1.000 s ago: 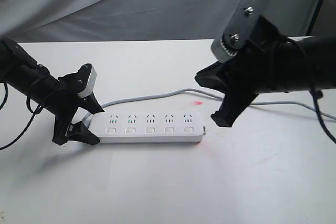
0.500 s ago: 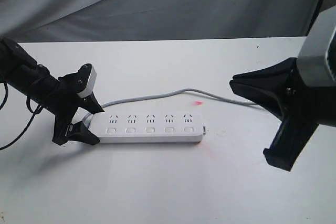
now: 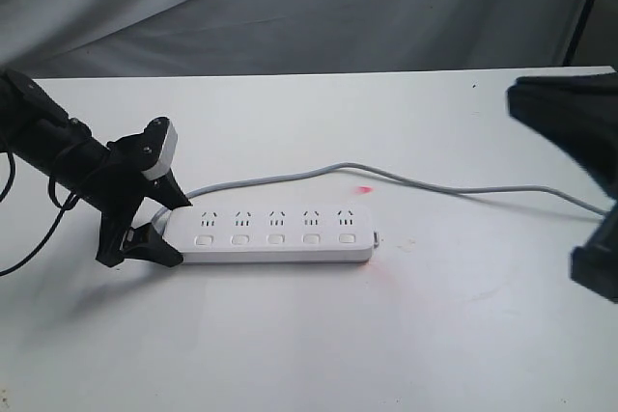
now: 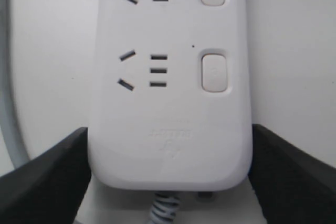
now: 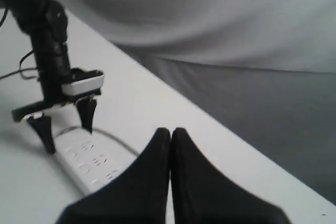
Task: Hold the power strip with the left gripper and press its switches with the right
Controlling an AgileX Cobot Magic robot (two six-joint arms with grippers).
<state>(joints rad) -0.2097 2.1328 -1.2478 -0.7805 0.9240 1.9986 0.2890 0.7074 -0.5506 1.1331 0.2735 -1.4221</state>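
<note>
The strip lies flat on the tabletop, running 9 to 3 o'clock in the exterior view. The left end effector straddles its 9 o'clock end. The left wrist view shows a black jaw against each long side, right at the rounded end where the cord leaves, so it looks clamped on the strip. The five switches sit in a row along the 6 o'clock edge, one under each socket group. The cord loops round the 12 o'clock side and runs off toward 3 o'clock.

The right end effector has its two fingers pressed together into one blunt tip. It is well apart from the strip, at the 3 o'clock edge of the exterior view, and touches nothing.

The step in hand, as I judge it, is drawing the right arm away from the strip. To bring that closed tip onto a switch:

- **Approach:** come in from 3 or 6 o'clock, clear of the cord, and start with the switch nearest 3 o'clock.
- **Press:** centre the tip over the button and push straight down. A slanted push at the free end could swing the strip about the clamp or slide it.
- **Repeat:** lift clear before moving toward 9 o'clock for the next switch.
- **Last switch:** it sits close to the left jaws, so it needs the steepest, most careful descent.
</note>
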